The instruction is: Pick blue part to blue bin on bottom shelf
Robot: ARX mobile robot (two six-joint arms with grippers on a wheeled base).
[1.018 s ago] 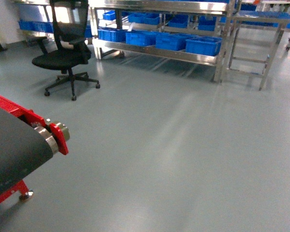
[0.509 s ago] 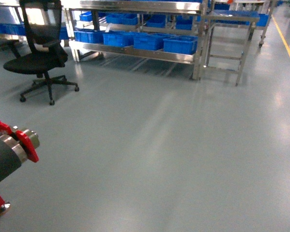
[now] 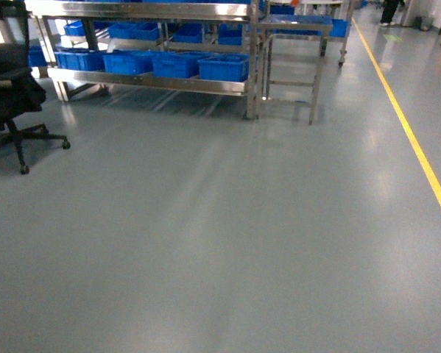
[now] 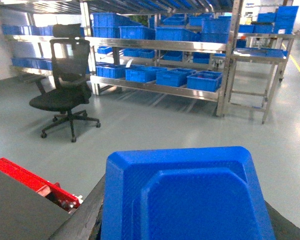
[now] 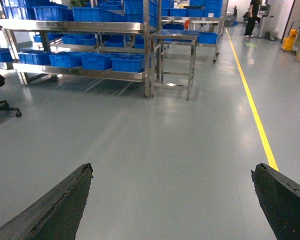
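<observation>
A: What is held by the left end effector (image 4: 182, 220)?

B: A blue part (image 4: 185, 195), a moulded plastic piece with a raised central panel, is gripped between the dark fingers (image 4: 87, 220), whose edges show at either side of it in the left wrist view. It fills the lower half of that view.

A: And the right end effector (image 5: 172, 200)?

B: It is spread wide with nothing between its fingers (image 5: 54, 210); only grey floor (image 3: 227, 235) is seen through the gap.

A: Where is the bottom shelf (image 3: 154, 82)?

B: It is seen well ahead, at the top of the head view, from the left to the centre, as the lowest level of a stainless-steel rack (image 3: 143, 11). A row of blue bins (image 3: 180, 65) is set along it, side by side. Which one is the target cannot be told at this distance.

A: What else is visible?

B: A black office chair (image 4: 64, 95) stands left of the rack, a small steel worktop (image 3: 294, 22) just right of it, and a yellow floor line (image 3: 411, 140) runs along the right.
</observation>
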